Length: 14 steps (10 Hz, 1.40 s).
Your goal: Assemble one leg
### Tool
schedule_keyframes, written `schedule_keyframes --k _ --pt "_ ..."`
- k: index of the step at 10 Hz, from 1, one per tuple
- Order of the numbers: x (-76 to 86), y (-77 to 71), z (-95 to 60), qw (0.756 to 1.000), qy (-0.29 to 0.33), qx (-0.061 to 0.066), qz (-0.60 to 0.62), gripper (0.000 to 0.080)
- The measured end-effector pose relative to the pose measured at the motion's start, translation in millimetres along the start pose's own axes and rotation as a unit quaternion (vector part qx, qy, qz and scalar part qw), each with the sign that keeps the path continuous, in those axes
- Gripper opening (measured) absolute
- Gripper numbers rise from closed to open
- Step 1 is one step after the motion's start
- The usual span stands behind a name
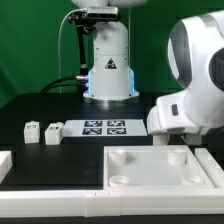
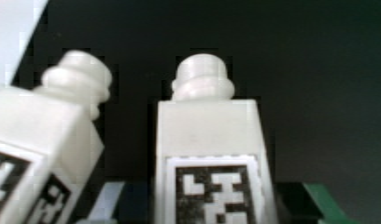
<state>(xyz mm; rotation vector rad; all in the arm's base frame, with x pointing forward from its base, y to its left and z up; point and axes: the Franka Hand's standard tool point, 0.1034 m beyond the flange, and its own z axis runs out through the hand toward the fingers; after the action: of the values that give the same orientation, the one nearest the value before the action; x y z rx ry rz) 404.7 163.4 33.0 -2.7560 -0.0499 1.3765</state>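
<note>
Inside the pincer (image 2: pixel 215 197) sits a leg (image 2: pixel 217 130); whether it holds we cannot tell. We should close centred, avoiding the neighbour (image 2: pixel 45 130).

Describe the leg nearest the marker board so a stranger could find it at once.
Find the marker board, lying before the robot base. On the exterior view's left of it stand two small white blocks. Yours is the leg beside the board; the other leg stands farther out.
</note>
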Motion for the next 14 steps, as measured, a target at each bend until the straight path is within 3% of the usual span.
schedule_keyframes --k 2,3,5,6,10,12,14 --pt "-18.5 4.4 -28.5 1.0 0.007 0.004 -0.001 0.0287" --pt "-25.8 8.9 -34.5 1.0 -0.001 0.006 0.0 0.0287" --pt "-8.7 5.5 -41.5 0.996 0.091 0.012 0.001 0.0287" --pt "-13.6 7.0 -41.2 0.992 0.122 0.012 0.002 0.0287" --pt "-4.8 9.0 -52.8 0.944 0.329 0.014 -0.003 0.0288" --pt "-9.8 20.4 -84.1 0.925 0.38 0.013 -0.013 0.0288" --pt "-7.3 28.8 -111.9 0.882 0.47 0.014 -0.021 0.0288"
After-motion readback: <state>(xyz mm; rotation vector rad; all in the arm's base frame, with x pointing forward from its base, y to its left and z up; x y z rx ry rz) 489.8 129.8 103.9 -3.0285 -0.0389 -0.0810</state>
